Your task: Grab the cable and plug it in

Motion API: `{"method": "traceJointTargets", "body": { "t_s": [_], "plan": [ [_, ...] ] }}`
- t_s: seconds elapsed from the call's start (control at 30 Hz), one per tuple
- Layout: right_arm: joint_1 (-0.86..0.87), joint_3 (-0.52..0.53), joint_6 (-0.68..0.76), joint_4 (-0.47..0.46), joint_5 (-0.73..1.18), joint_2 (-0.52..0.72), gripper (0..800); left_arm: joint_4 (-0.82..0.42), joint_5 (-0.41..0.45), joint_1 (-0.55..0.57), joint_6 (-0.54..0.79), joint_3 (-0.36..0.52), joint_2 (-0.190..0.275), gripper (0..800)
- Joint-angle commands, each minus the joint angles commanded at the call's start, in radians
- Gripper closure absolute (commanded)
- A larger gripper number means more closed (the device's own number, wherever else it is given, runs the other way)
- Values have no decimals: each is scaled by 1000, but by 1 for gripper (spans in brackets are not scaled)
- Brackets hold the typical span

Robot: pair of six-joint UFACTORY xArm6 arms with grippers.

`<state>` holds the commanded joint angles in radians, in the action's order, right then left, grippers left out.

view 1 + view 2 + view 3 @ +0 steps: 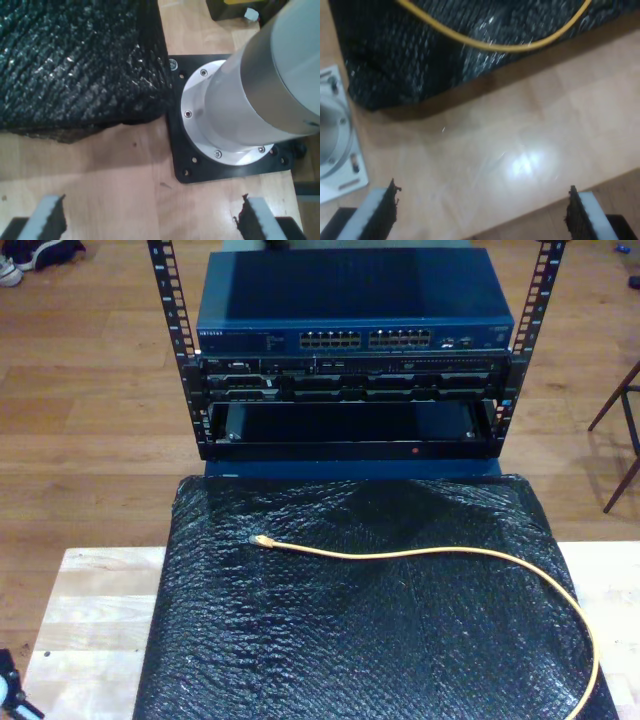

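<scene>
The cable (420, 554) lies loose on a black textured mat (360, 640) that covers the wooden counter (90, 610). Its clear plug (261, 540) rests toward the exterior view's left, and the cord runs across to that view's right, then curves down toward the near edge. Beyond the mat stands a rack (350, 390) with a blue network switch (355, 310) on top.

The first hand (150, 217) hangs wide open over bare wood beside an arm's base plate (225, 120), gripping nothing. The second hand (482, 212) is equally spread and empty, with the cable (495, 46) on the mat ahead.
</scene>
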<state>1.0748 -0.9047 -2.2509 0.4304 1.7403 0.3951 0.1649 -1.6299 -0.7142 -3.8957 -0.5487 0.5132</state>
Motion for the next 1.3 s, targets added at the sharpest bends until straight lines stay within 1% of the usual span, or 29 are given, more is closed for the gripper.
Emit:
{"method": "traceJointTargets", "body": {
  "t_s": [0.27,0.37,0.43,0.53,0.7,0.83,0.9,0.97,1.07,1.13,1.3],
  "plan": [
    [-61,-32,60,72,3,-26,3,54,2,66,-68,0,0,0],
    [-109,-48,77,92,3,-48,3,63,6,109,-121,2,-6,0],
    [-130,-54,81,97,2,-60,3,63,6,130,-170,2,-20,0],
    [-153,-64,84,98,0,-69,3,64,11,158,-215,5,-26,0],
    [-207,-89,127,98,-3,-91,3,91,28,192,-230,6,-29,0],
    [-247,-101,141,101,-5,-104,3,115,51,193,-236,6,-48,0],
    [-269,-103,150,133,-5,-106,3,123,58,193,-244,6,-55,0],
    [-273,-100,160,186,-5,-106,3,133,71,195,-252,6,-63,0],
    [-276,-98,164,269,-3,-106,3,147,91,222,-261,6,-71,0],
    [-284,-100,166,305,-3,-106,3,147,100,236,-273,6,-75,0],
    [-350,-100,226,319,-5,-123,3,147,115,255,-305,5,-81,0]
  ]
}}
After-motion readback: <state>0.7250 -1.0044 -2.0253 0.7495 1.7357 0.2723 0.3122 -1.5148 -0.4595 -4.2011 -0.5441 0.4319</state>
